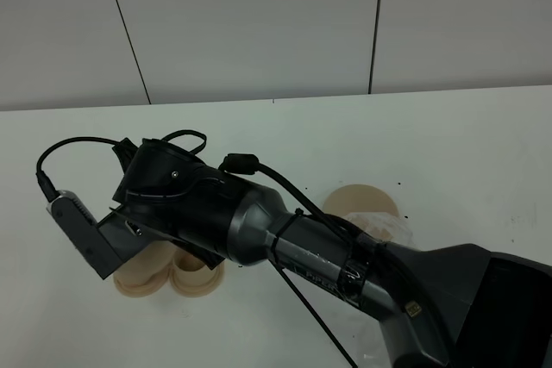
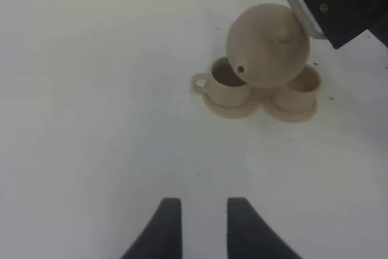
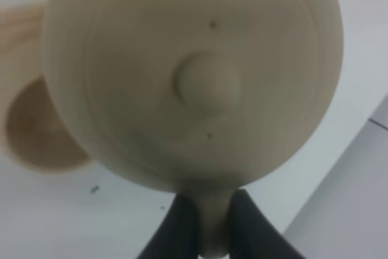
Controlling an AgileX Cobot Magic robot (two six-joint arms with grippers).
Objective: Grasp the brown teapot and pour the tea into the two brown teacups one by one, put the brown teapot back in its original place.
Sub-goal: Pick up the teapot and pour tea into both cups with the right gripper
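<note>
The brown teapot (image 2: 267, 43) hangs tilted in the air, its spout (image 2: 240, 69) pointing down over the left one of the two brown teacups (image 2: 227, 80). The second teacup (image 2: 297, 86) stands right beside it, each on a small saucer. My right gripper (image 3: 209, 219) is shut on the teapot's handle; the pot's lid knob (image 3: 206, 83) faces the wrist camera. In the high view the right arm (image 1: 259, 226) hides the teapot, with both teacups (image 1: 138, 277) (image 1: 197, 275) showing under it. My left gripper (image 2: 203, 228) is open and holds nothing, well short of the cups.
The wide tan saucer (image 1: 358, 202) lies bare on the white table, right of the cups and partly behind the right arm. A grey panelled wall (image 1: 259, 23) closes the table's far edge.
</note>
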